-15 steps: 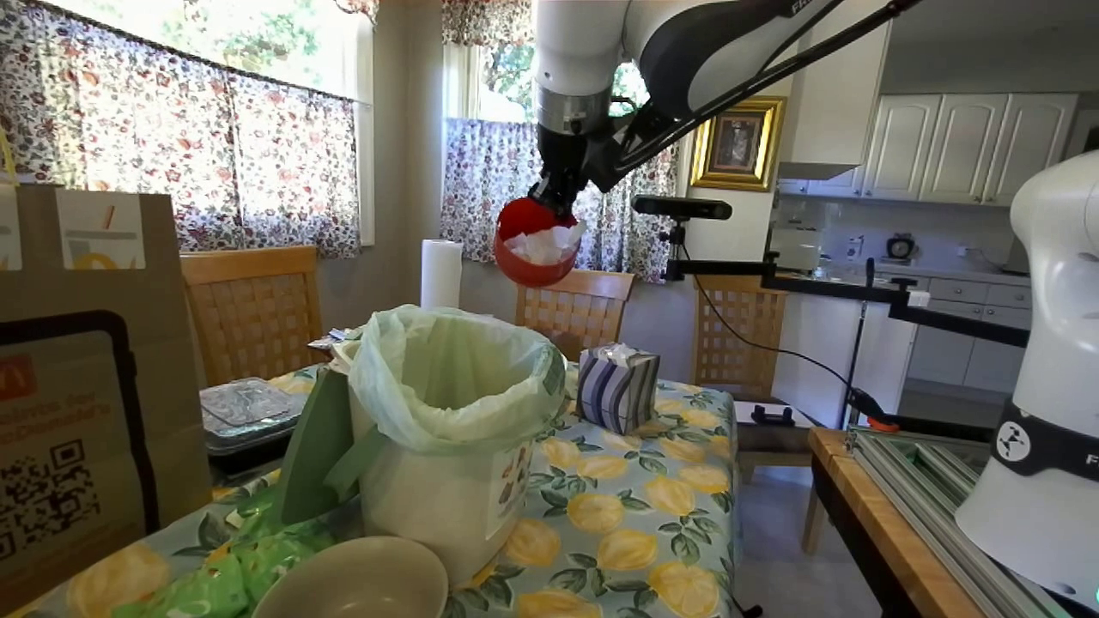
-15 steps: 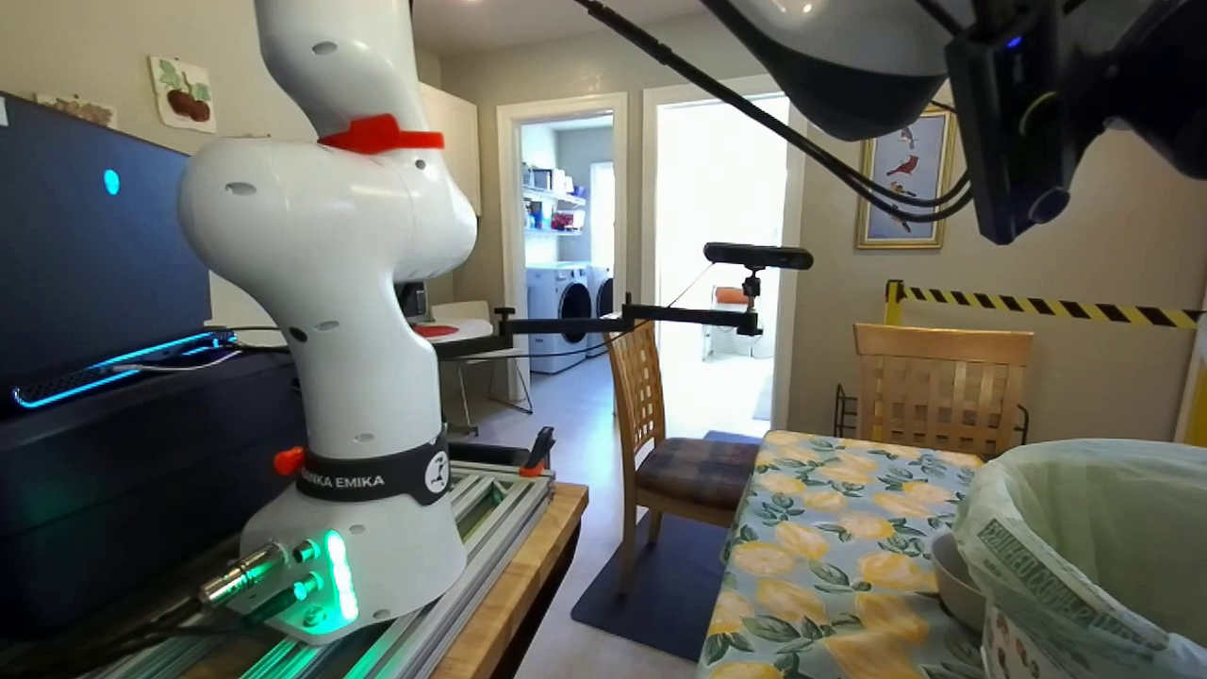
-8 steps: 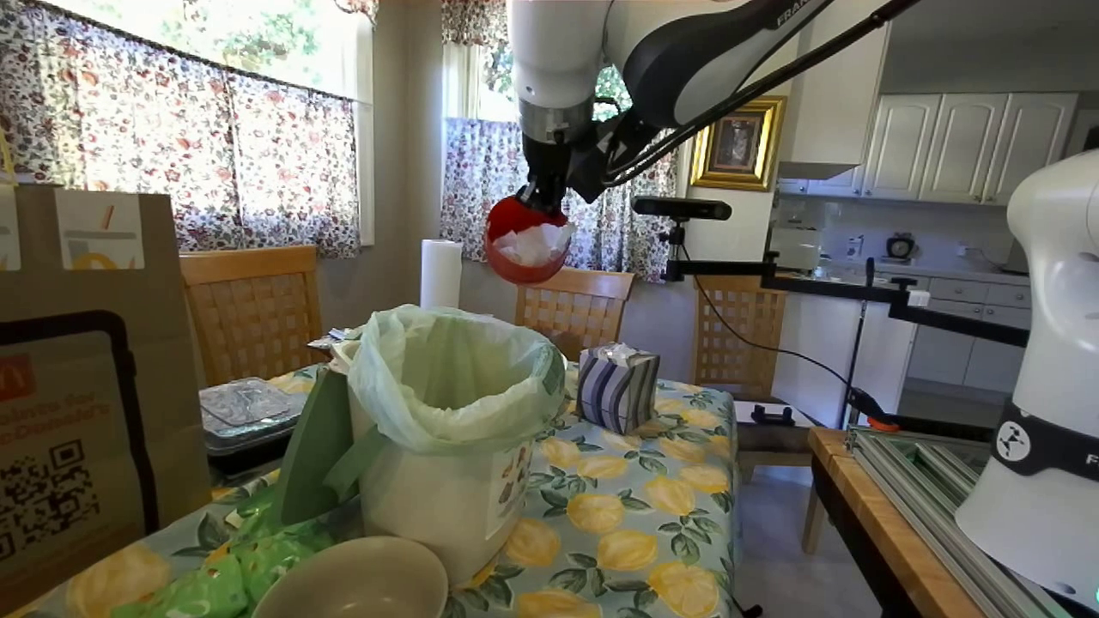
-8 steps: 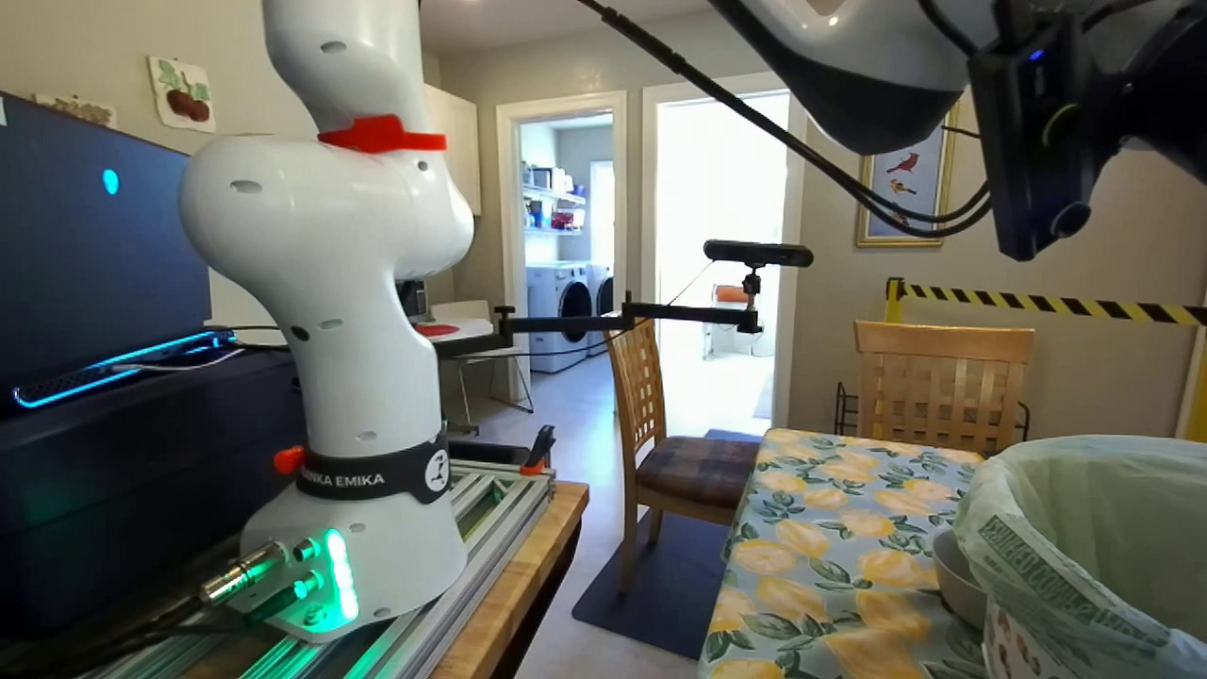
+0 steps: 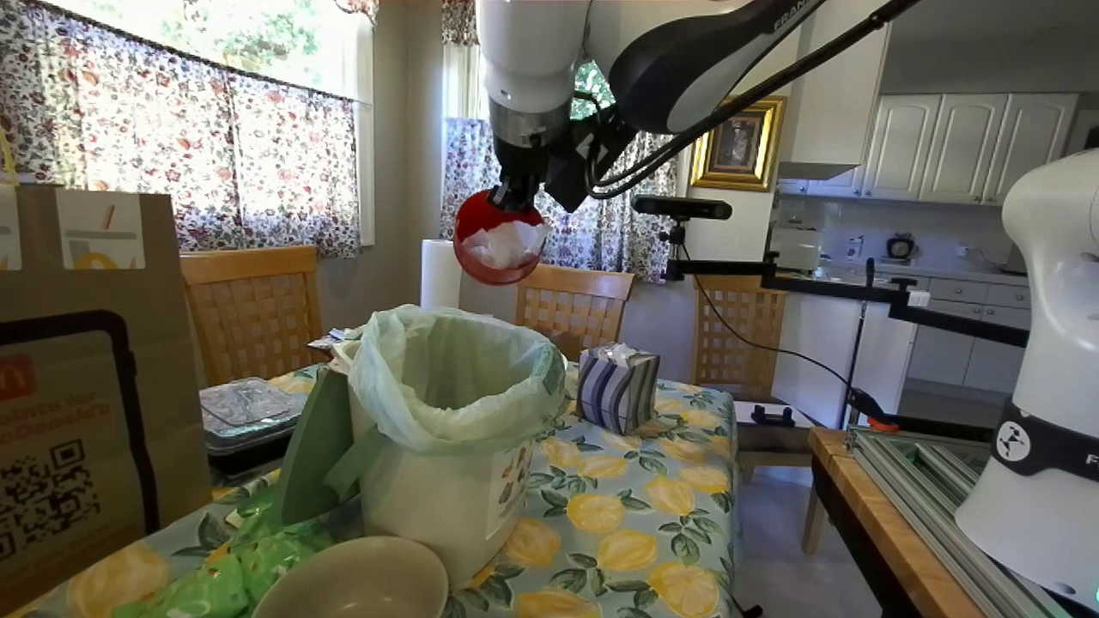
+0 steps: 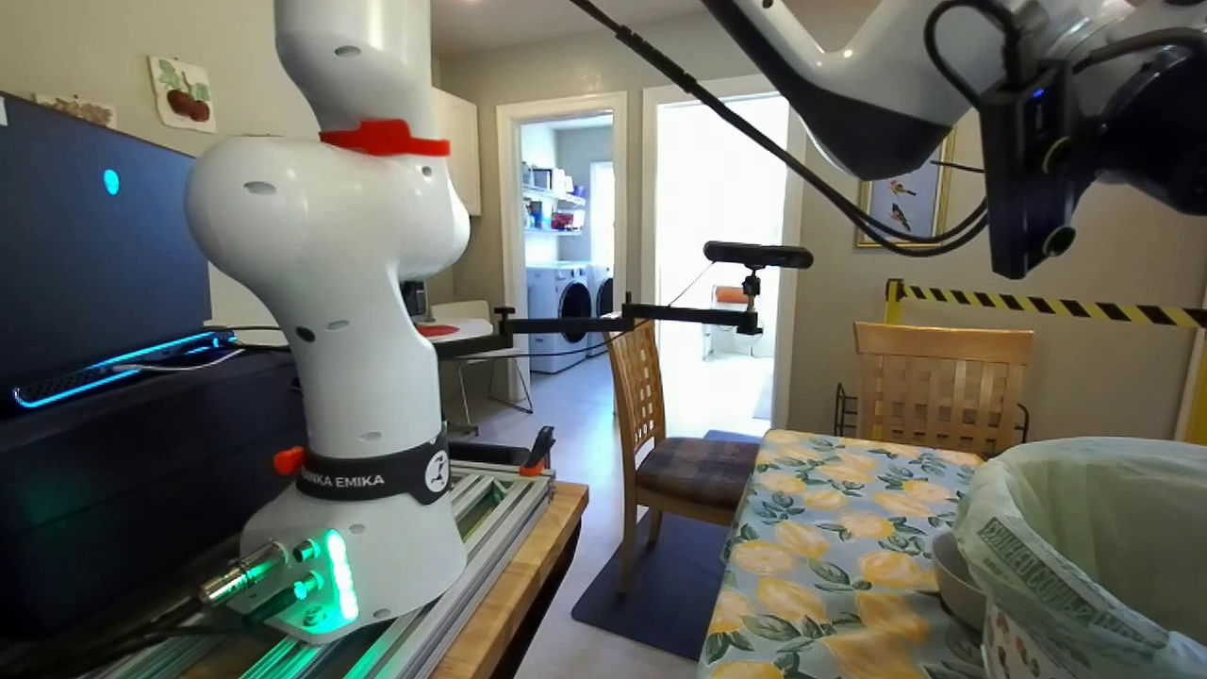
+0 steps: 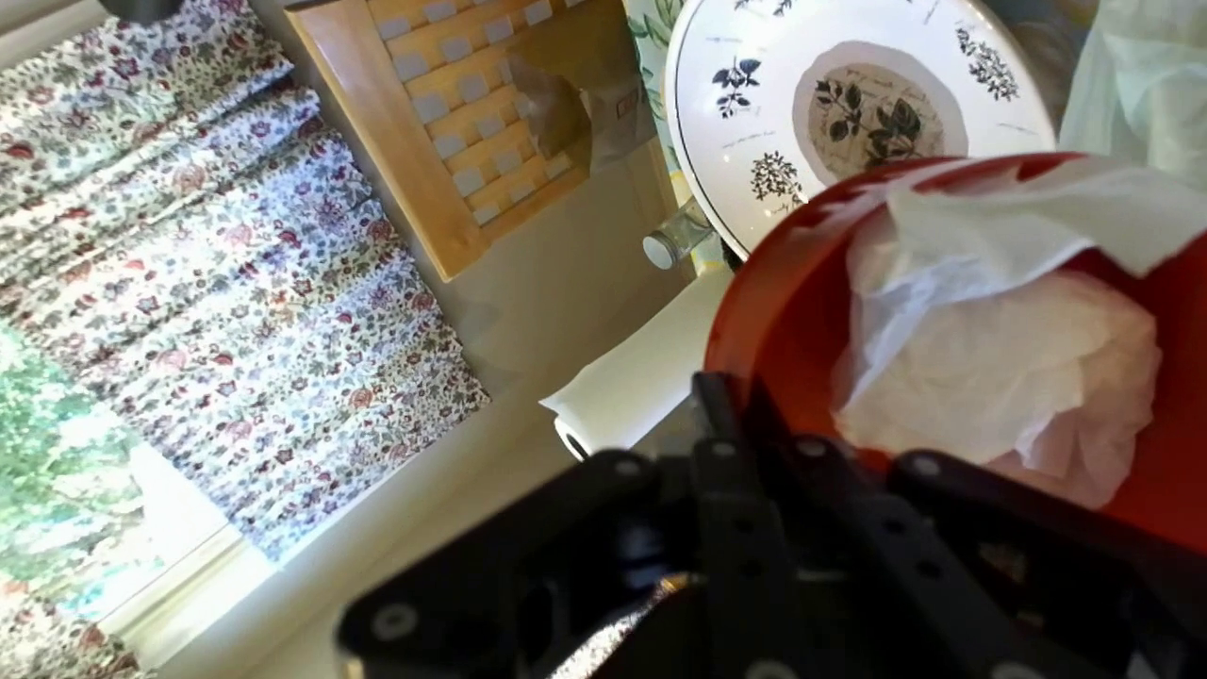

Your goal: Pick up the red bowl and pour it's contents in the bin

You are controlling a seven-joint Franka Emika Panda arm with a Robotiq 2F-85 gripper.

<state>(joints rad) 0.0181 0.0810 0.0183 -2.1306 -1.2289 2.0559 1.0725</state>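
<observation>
The red bowl [image 5: 494, 274] hangs in the air, tilted on its side, with crumpled white tissue [image 5: 505, 244] inside. My gripper [image 5: 513, 199] is shut on its rim from above. The wrist view shows the fingers [image 7: 745, 410] pinching the red bowl's wall [image 7: 768, 302], with the tissue filling much of it. The white bin [image 5: 421, 498] with its pale green bag stands on the table, below the bowl in an exterior view; how far apart in depth, I cannot tell. The bin's bag also shows in an exterior view [image 6: 1047, 556], where bowl and fingertips are out of view.
A grey-beige bowl [image 5: 356, 584] sits in front of the bin. A green lid [image 5: 313, 455] leans at its side. A tissue box [image 5: 620, 390], a paper towel roll [image 5: 440, 275], a patterned plate [image 7: 735, 193] and a brown paper bag [image 5: 167, 360] stand around it.
My gripper and the red bowl have moved left in an exterior view, from above the bin's right side to further over its opening there. The tissue is still in the bowl.
</observation>
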